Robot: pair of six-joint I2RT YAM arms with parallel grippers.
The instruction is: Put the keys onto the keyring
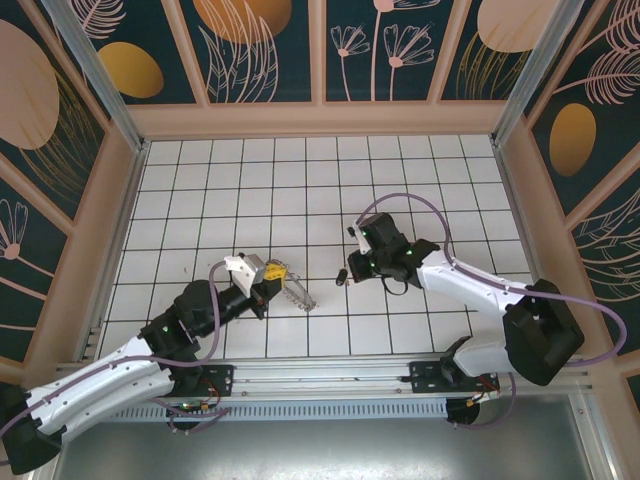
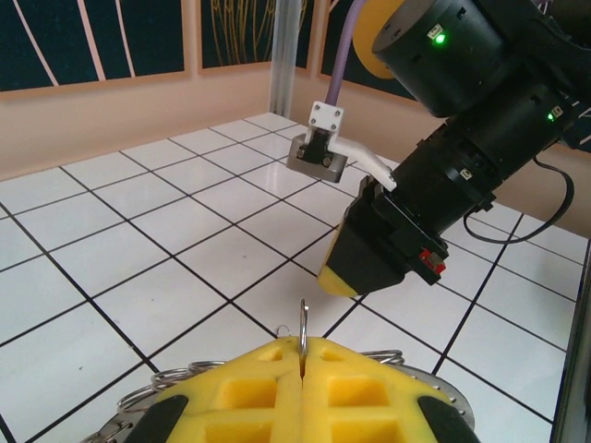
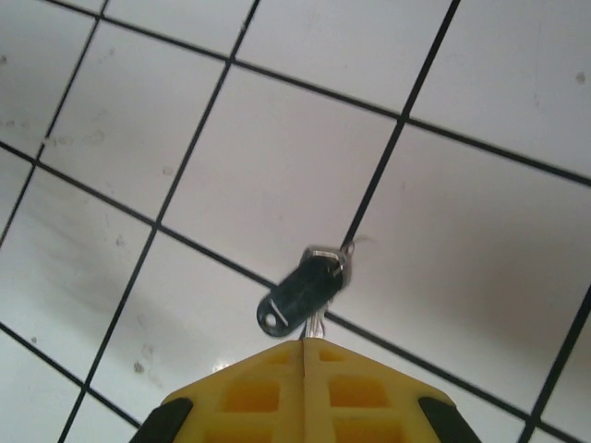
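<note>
Right wrist — right pincer [image 3: 304, 345] closed, seemingly gripping keys [image 3: 297, 297]

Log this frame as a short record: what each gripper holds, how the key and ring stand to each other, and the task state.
left gripper: shut, pinching a loop of the keyring
right gripper: shut on the keys, dark fob sticking out past the fingertips
relation: keys and keyring apart, the two grippers facing each other over the tiled floor
task state: keys not yet on the keyring
</note>
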